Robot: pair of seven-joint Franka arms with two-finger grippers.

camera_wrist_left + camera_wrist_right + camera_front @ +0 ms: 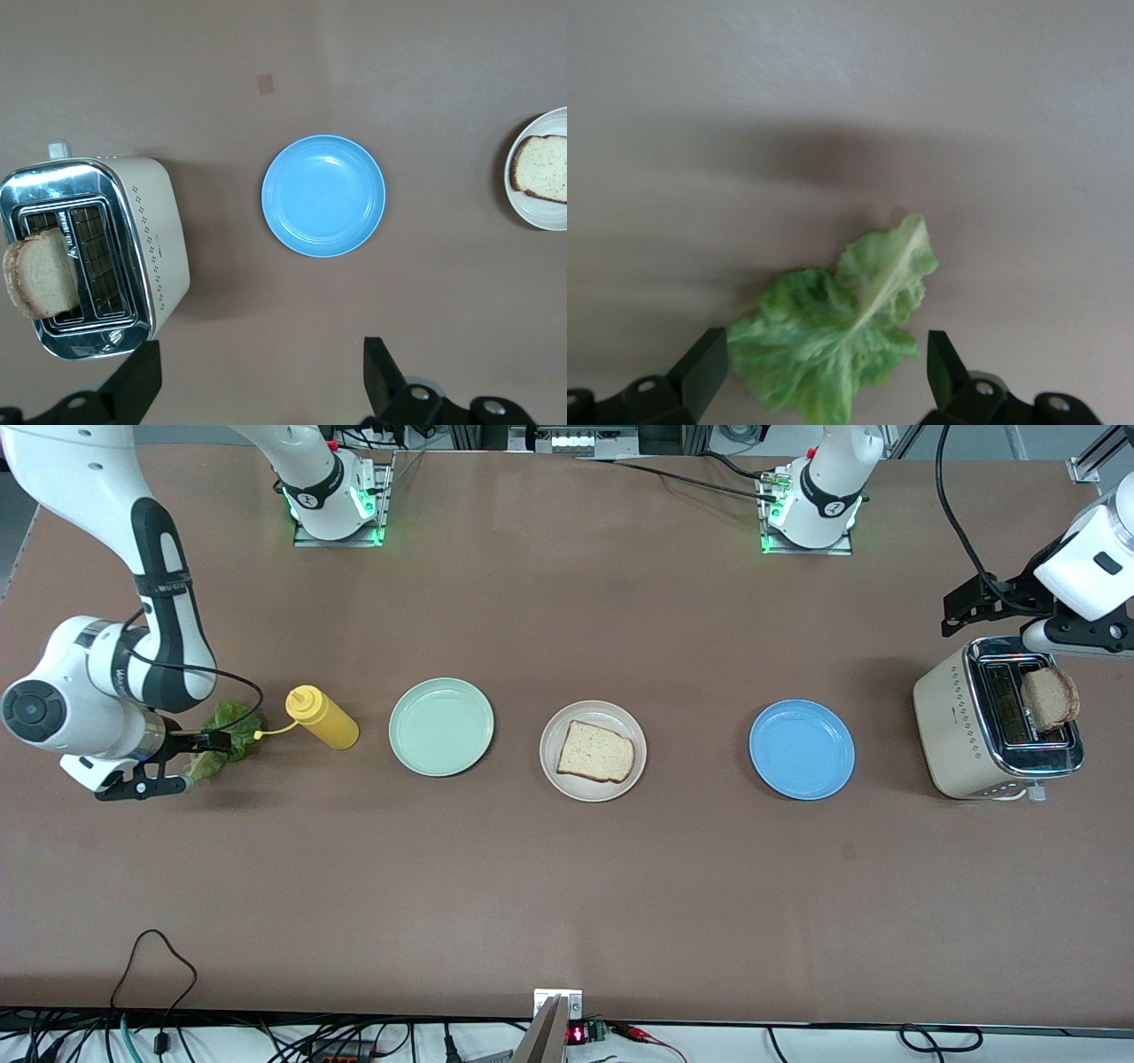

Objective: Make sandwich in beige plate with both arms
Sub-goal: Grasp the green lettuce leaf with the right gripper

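Lettuce leaf (220, 737) lies on the brown table (567, 886) at the right arm's end, beside the yellow mustard bottle (322, 716). Right gripper (166, 762) hangs over the leaf, jaws apart, nothing held; in the right wrist view the leaf (842, 332) sits between the spread fingers (702, 370).

Beige plate (593, 750) sits mid-table between the mint green plate (441, 726) and blue plate (802, 749), with one bread slice (596, 752) already on it. Second slice (1051, 698) stands up out of the toaster (992, 717) at the left arm's end. Left gripper (997, 615) is over the toaster, jaws apart, empty.

Step looks like lettuce pickup, sandwich barely started. Next move probably: right gripper drops, pinches the leaf, carries it onto the slice; left then needs to line up on the toast and lift it out.
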